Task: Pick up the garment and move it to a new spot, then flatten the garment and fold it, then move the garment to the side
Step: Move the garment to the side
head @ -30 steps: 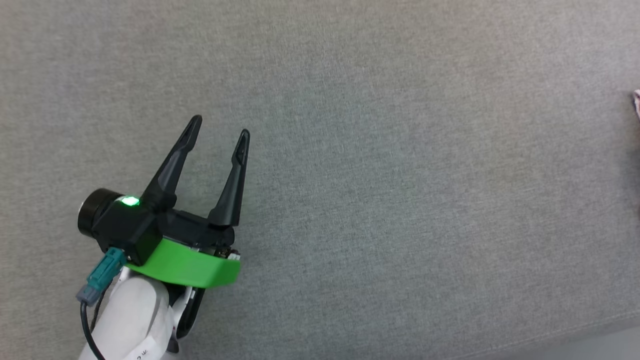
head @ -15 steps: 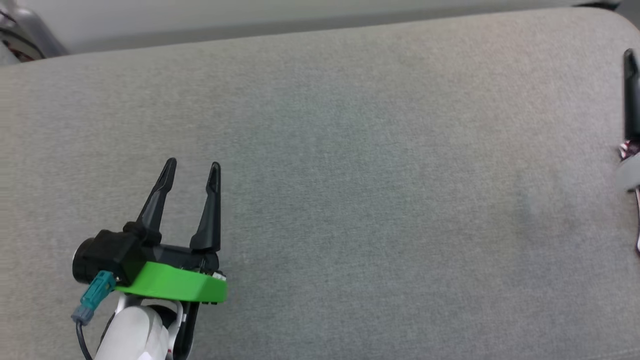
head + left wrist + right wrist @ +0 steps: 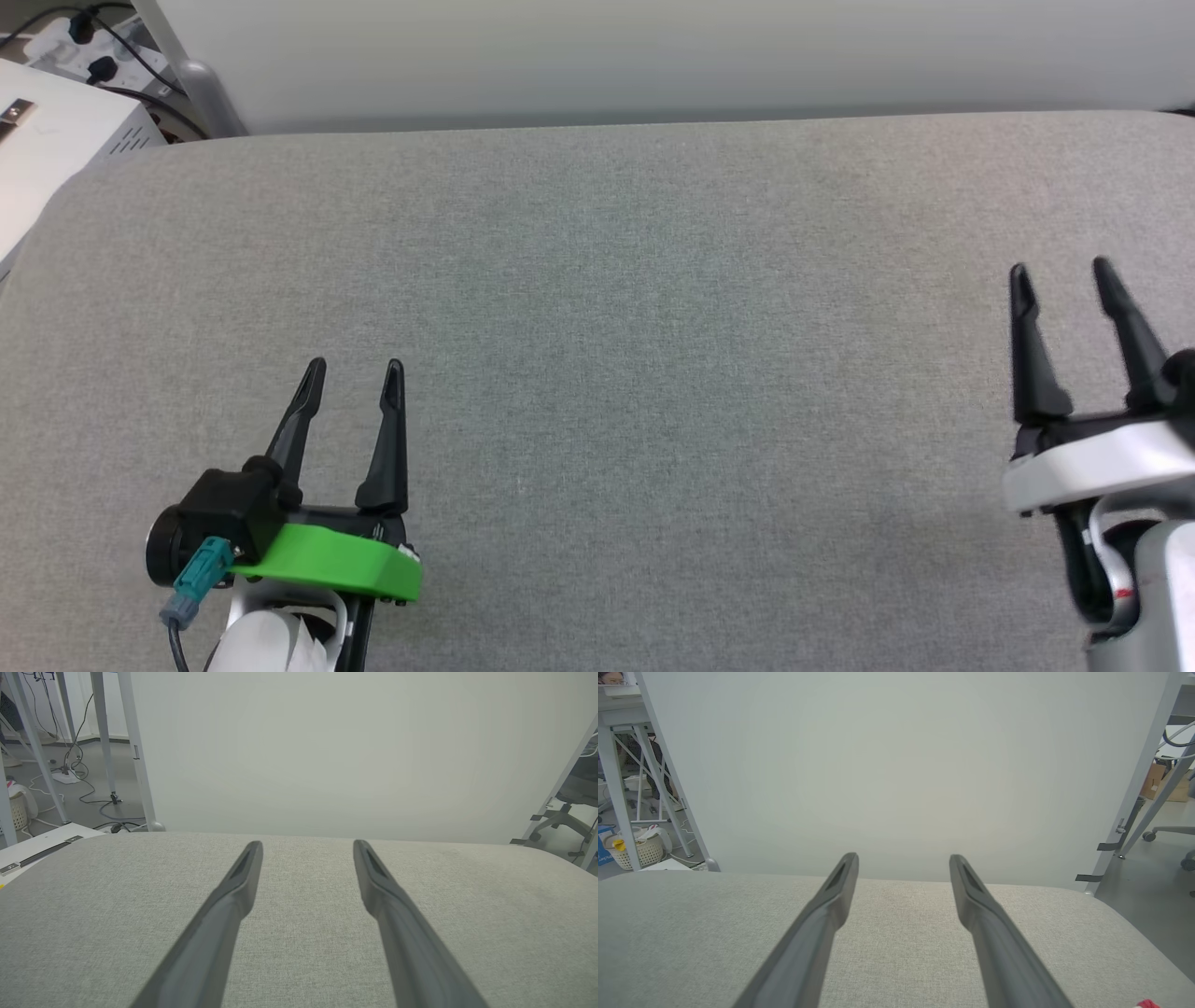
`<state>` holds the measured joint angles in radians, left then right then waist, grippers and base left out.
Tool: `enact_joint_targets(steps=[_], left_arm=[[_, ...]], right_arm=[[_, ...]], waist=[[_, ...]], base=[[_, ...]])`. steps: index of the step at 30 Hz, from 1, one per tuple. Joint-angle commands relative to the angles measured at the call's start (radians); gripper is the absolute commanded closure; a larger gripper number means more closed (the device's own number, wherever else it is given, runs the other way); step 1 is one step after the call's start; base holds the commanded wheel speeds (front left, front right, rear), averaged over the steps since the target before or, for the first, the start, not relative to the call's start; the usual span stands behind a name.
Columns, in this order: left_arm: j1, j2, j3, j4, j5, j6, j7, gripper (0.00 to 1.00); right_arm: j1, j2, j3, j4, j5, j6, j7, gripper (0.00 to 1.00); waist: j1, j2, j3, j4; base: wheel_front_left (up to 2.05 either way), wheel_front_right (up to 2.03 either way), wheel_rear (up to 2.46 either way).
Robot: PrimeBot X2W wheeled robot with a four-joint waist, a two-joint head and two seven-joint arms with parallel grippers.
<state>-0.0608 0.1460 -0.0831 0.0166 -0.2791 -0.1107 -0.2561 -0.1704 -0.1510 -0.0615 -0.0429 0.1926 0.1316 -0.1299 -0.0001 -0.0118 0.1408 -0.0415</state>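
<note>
My left gripper (image 3: pixel 353 371) hovers open and empty over the near left of a grey upholstered surface (image 3: pixel 653 327). My right gripper (image 3: pixel 1061 273) stands open and empty at the right edge, fingers pointing away from me. In the left wrist view the left gripper (image 3: pixel 307 845) points across the bare grey fabric toward a pale wall. The right gripper (image 3: pixel 903 858) does the same in the right wrist view. A tiny red scrap (image 3: pixel 1148 1004) sits at that view's bottom right edge. I cannot tell whether it is the garment.
A pale wall panel (image 3: pixel 653 56) runs behind the surface's far edge. A white cabinet (image 3: pixel 47 140) with cables and a metal leg (image 3: pixel 201 93) stand at the far left. A basket (image 3: pixel 642 849) and an office chair (image 3: pixel 565 812) sit on the floor beyond.
The head camera has tilted up, bringing the surface's far edge, the wall and the right gripper into the picture. Both grippers stay open.
</note>
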Motion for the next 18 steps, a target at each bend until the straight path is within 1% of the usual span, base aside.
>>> enact_joint_targets(steps=[1, 7, 9, 18], left_arm=[[0.014, -0.012, 0.01, 0.005, 0.011, -0.005, -0.006, 0.0], [0.031, -0.031, 0.032, 0.025, 0.039, -0.012, -0.006, 0.0], [0.034, -0.036, 0.039, 0.028, 0.048, -0.014, -0.006, 0.0], [0.046, -0.057, 0.054, 0.024, 0.063, -0.019, -0.006, 0.0]], right_arm=[[0.022, 0.014, 0.007, 0.007, -0.009, -0.001, -0.016, 0.0], [0.069, 0.054, 0.041, 0.032, -0.041, -0.001, -0.065, 0.0], [0.08, 0.06, 0.054, 0.04, -0.058, -0.001, -0.078, 0.0], [0.096, 0.083, 0.081, 0.076, -0.069, -0.001, -0.109, 0.0]], waist=[[0.0001, 0.0118, -0.01, 0.006], [0.0001, 0.0118, -0.02, 0.007], [0.0001, 0.0118, -0.02, 0.008], [0.0001, 0.0118, -0.021, 0.013]], base=[[0.0, 0.0, 0.0], [0.0, 0.0, 0.0], [0.0, 0.0, 0.0], [0.0, 0.0, 0.0]])
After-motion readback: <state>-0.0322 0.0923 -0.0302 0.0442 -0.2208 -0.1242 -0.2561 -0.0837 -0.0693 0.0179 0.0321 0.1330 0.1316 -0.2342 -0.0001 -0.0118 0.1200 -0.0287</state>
